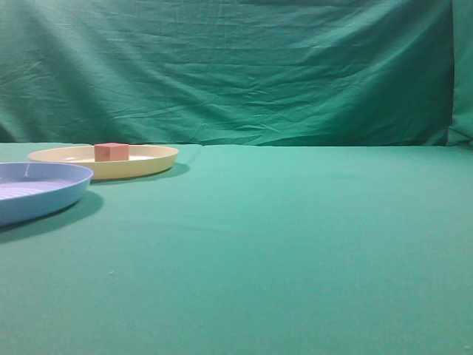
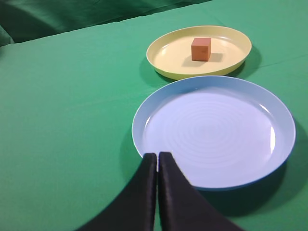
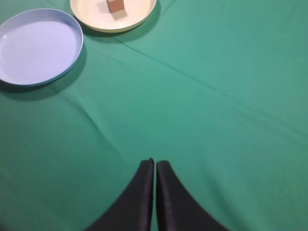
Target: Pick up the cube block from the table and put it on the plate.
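Note:
The reddish-pink cube block (image 1: 111,151) sits upright inside the pale yellow plate (image 1: 151,161) at the far left of the green table (image 1: 295,237). The left wrist view shows the cube block (image 2: 201,49) near the middle of the plate (image 2: 168,62). The right wrist view shows the cube block (image 3: 115,5) in the plate (image 3: 137,19) at the top edge. My left gripper (image 2: 157,155) is shut and empty, well short of the plate. My right gripper (image 3: 155,162) is shut and empty over bare cloth, far from the plate. Neither gripper shows in the exterior view.
A light blue round plate (image 1: 44,200) stands empty in front of the yellow plate, nearly touching it; it also shows in the left wrist view (image 2: 284,144) and the right wrist view (image 3: 72,57). A wrinkled green backdrop (image 1: 236,66) closes the back.

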Tool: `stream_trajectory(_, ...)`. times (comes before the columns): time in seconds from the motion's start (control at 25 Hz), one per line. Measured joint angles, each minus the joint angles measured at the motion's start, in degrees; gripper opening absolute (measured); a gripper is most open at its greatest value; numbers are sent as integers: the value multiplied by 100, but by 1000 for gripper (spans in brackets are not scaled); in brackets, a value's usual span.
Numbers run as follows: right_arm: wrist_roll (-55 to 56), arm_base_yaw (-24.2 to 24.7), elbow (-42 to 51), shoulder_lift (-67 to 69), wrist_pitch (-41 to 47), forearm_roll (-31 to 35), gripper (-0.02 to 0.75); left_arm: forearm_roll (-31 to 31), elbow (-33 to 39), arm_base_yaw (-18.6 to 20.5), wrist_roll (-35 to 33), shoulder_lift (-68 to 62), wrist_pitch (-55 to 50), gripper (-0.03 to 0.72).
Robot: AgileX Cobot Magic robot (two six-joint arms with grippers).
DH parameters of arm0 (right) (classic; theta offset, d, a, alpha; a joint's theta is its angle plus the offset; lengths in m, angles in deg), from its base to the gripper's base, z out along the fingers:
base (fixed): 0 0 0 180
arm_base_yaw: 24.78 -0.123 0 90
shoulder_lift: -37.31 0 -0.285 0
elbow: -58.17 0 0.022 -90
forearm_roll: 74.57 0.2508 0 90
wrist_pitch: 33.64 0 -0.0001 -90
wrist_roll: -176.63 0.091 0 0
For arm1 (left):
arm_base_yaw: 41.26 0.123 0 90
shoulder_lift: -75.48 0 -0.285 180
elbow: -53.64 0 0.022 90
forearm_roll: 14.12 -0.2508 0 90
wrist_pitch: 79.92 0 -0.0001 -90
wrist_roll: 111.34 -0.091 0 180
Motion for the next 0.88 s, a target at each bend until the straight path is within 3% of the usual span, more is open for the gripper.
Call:
stream_trajectory(0.28,37,123,824,-1392,-747,-482,0,0,0,0,0,0,0,0)
stream_trajectory(0.68,81,2264,3479,-3315,-2991,-546,0,0,0,0,0,0,0,0)
stream_trajectory(0.88,81,2806,4568,-4220,-3310,-546,0,0,0,0,0,0,0,0)
